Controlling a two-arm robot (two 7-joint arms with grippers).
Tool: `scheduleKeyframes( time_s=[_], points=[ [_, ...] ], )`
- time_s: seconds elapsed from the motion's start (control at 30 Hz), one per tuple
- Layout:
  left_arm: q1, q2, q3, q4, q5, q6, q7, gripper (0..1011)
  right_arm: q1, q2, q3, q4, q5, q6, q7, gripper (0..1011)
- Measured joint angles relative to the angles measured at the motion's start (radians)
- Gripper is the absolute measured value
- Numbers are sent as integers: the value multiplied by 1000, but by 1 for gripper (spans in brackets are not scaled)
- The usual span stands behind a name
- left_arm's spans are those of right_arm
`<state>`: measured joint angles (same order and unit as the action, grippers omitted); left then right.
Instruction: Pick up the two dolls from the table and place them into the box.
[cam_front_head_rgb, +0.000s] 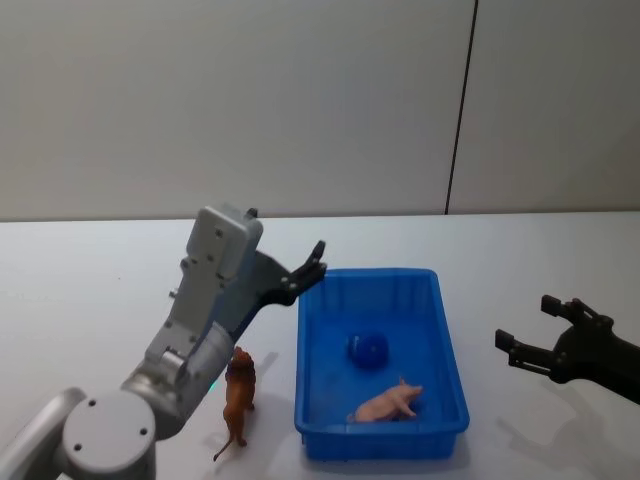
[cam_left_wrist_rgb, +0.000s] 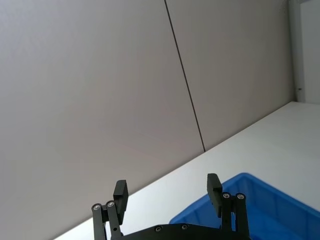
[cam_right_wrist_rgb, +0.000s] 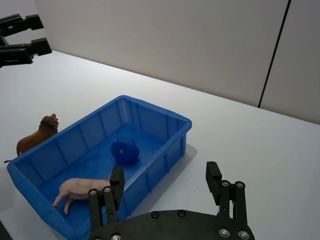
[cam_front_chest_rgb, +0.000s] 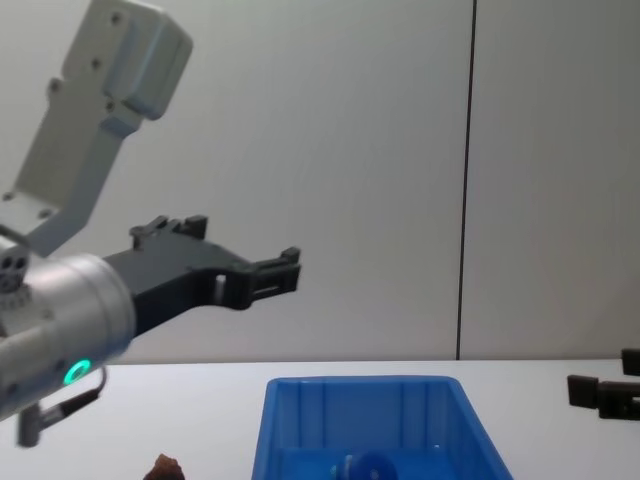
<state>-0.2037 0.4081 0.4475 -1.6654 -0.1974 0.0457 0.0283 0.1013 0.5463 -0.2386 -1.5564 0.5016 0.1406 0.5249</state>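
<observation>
The blue box (cam_front_head_rgb: 380, 273) sits on the white table (cam_front_head_rgb: 90, 270) in front of me. The blue rounded doll (cam_front_head_rgb: 367, 349) lies inside it, also clear in the right wrist view (cam_right_wrist_rgb: 124, 150). The reddish-brown doll (cam_front_head_rgb: 239, 395) stands on the table just left of the box, near its front corner (cam_right_wrist_rgb: 35, 136). My left gripper (cam_front_head_rgb: 315, 262) hangs open and empty, raised above the box's far left corner (cam_left_wrist_rgb: 167, 192). Out to the right of the box, my right gripper (cam_front_head_rgb: 525, 321) is open and empty above the table (cam_right_wrist_rgb: 165, 182).
A pink pig figure (cam_front_head_rgb: 388, 403) lies in the box's near end. The left arm's grey links (cam_front_head_rgb: 205, 300) rise over the table just left of the box, close to the reddish-brown doll. A plain wall stands behind the table.
</observation>
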Motion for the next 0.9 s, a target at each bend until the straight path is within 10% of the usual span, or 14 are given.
scheduleKeyframes(
  time_s=[0.9],
  points=[
    [210, 122, -11, -154, -143, 144, 140, 1001, -16, 18, 11, -7, 18, -7, -8, 1001]
  ],
)
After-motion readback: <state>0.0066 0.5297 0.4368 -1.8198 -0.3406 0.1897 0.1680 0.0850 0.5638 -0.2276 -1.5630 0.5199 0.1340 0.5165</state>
